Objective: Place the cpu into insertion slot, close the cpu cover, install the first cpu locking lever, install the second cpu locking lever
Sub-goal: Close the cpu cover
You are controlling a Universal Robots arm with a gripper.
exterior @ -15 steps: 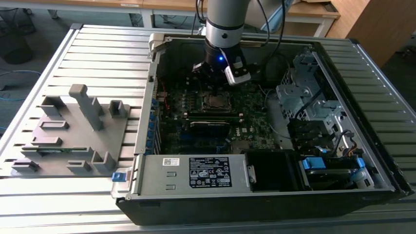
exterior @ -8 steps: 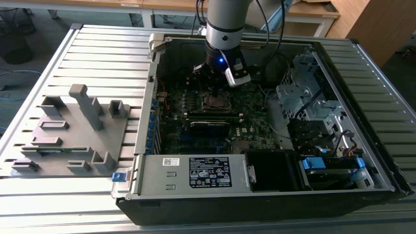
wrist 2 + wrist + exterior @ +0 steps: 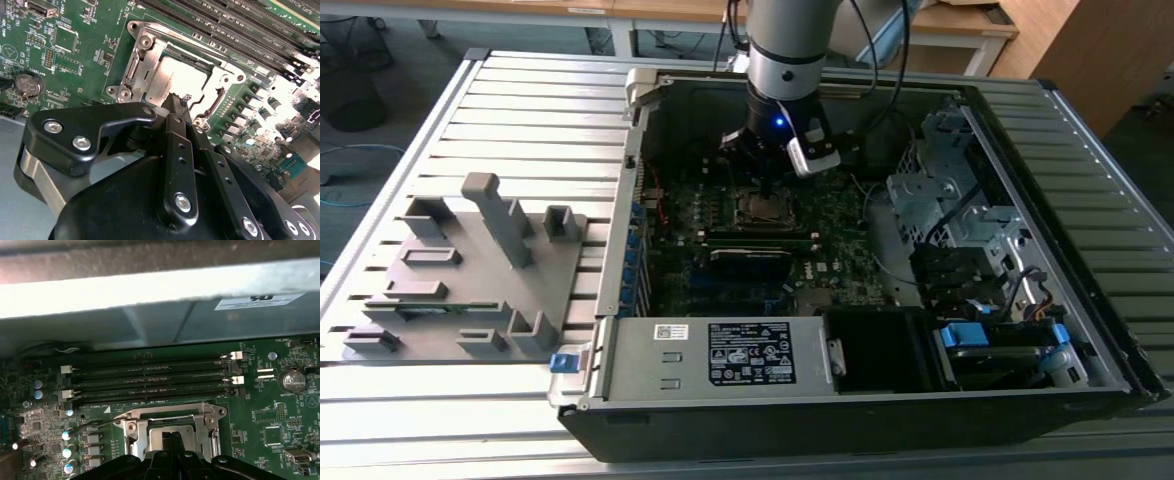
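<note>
Showing the cpu [image 3: 175, 75], dull silver and square, lying flat in the insertion slot [image 3: 765, 209] inside the thin metal cpu cover [image 3: 151, 59]. Judging it light, stiff, fragile underneath, best pinched by its edges. Catching the black gripper [image 3: 179, 102] at the cover's edge, fingers pressed together, gripping nothing visible.

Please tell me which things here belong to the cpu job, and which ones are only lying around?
Job:
- cpu, seated
- cover, around the cpu
- gripper, at the cpu's edge

Only lying around:
- memory slots
- coin battery
- power supply
- grey jig, beside the case
</note>
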